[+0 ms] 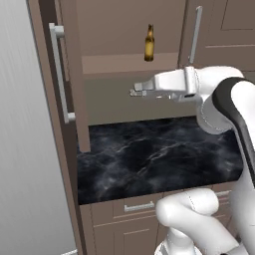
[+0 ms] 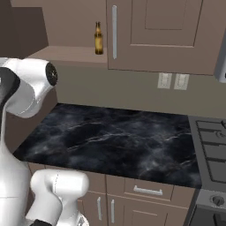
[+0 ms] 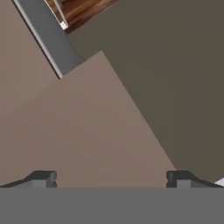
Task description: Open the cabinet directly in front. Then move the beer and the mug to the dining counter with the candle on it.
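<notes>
Nearest the lens in the hand view: two dark fingertips [image 3: 42, 177], set well apart with nothing between them, so gripper [image 3: 110, 179] wide open and empty. Facing plain brown panel and a grey strip, both too close to name with confidence.

Far left in the left base view: left door [image 1: 72, 64] of the cabinet [image 1: 219, 25] swung out towards the camera, its long silver handle [image 1: 59, 74] vertical. Counts as step one done, at least for that half.

Next along, gripper [image 1: 133, 92] again, stretched level and pointing left, below the shelf [image 1: 119, 63] and in front of the back wall. Touching nothing.

Just right of that and higher: beer [image 1: 149, 43], standing on the shelf inside the opened half. Upright, long axis vertical, neck pointing straight up, label low on the body. Same bottle [image 2: 98, 39] from the right base view, about midway back on the shelf and just beside the closed door. Untouched, not yet gripped.

Further right: right door [image 2: 150, 31] shut, bar handle [image 2: 114, 32] vertical. Possibly hiding the mug; whereabouts impossible to tell.

Below: black marble worktop [image 1: 149, 154], then wall sockets [image 2: 172, 81] and stove [image 2: 212, 145] at far right.

Judged progress: early. Left to do: rise to shelf height, close on the bottle's body, carry it to the dining counter with the candle, then find and move the mug, likely after opening the second door.
</notes>
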Tool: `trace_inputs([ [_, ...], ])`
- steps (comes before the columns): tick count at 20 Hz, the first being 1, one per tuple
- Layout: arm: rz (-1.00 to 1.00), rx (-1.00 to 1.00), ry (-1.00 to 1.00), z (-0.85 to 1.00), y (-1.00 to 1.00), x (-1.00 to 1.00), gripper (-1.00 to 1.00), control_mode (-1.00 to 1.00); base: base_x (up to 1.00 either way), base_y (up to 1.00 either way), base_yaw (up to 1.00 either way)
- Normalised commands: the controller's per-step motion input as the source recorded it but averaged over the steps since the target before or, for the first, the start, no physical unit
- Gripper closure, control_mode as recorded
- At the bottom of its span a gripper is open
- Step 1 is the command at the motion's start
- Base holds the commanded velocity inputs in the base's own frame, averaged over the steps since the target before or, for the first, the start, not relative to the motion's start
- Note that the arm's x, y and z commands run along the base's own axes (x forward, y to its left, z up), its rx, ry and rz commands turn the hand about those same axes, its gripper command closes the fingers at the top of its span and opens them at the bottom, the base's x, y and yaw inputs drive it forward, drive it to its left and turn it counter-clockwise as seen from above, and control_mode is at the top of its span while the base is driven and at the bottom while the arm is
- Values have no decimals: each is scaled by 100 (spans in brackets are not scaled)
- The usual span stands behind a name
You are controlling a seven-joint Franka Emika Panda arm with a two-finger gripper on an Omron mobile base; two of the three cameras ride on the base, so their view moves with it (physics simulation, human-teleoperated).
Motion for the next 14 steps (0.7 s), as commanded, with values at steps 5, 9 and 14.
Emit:
trace_inputs([
  [5, -29, 15, 3, 43, -50, -38, -100, -100, 0, 0, 0],
  [9, -30, 25, 21, 26, -45, -37, -100, -100, 0, 0, 0],
  [14, -28, 34, 36, 6, -36, -33, -100, -100, 0, 0, 0],
])
